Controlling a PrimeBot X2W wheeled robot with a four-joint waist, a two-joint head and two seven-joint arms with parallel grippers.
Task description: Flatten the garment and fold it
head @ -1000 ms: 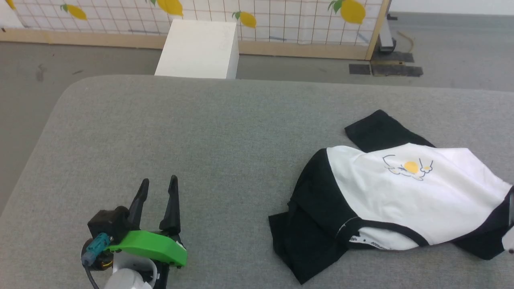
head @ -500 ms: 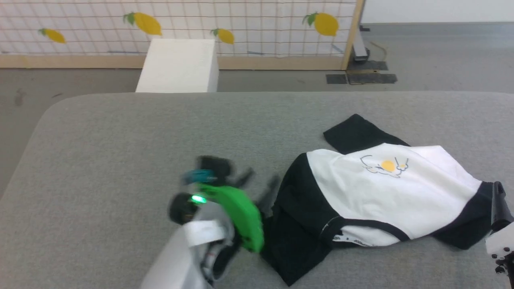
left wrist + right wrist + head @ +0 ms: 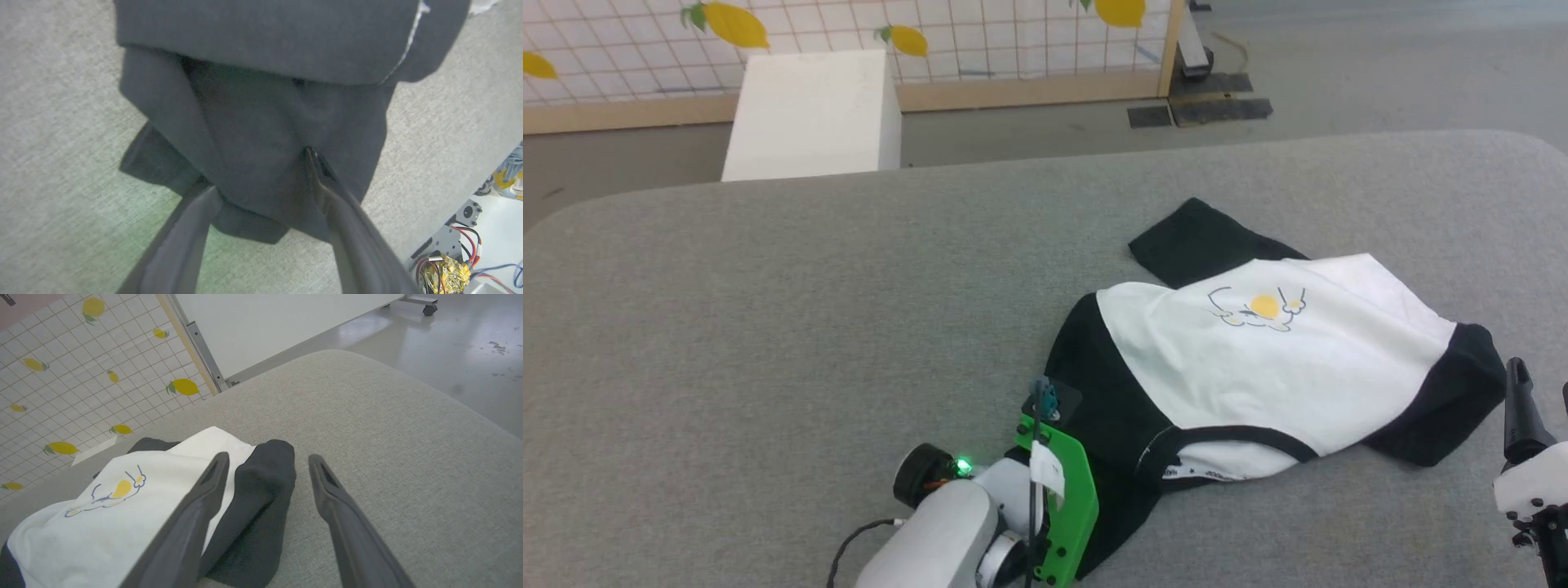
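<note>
One garment (image 3: 1258, 359), one white box (image 3: 809, 114), one grey table (image 3: 768, 327), two grippers: the left gripper (image 3: 260, 171) and right gripper (image 3: 268, 456)

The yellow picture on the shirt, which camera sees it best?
The right wrist view: the yellow picture looks big and clear there. The head view shows it whole but smaller. The left wrist view faces black cloth of the shirt.

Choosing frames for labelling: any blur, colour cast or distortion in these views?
Head view: sharp, evenly lit, garment barely shadowed. Left wrist view: black cloth murky, green tint on the table beside the left claw. Right wrist view: crisp, mild sheen on the floor, little visible bending.
</note>
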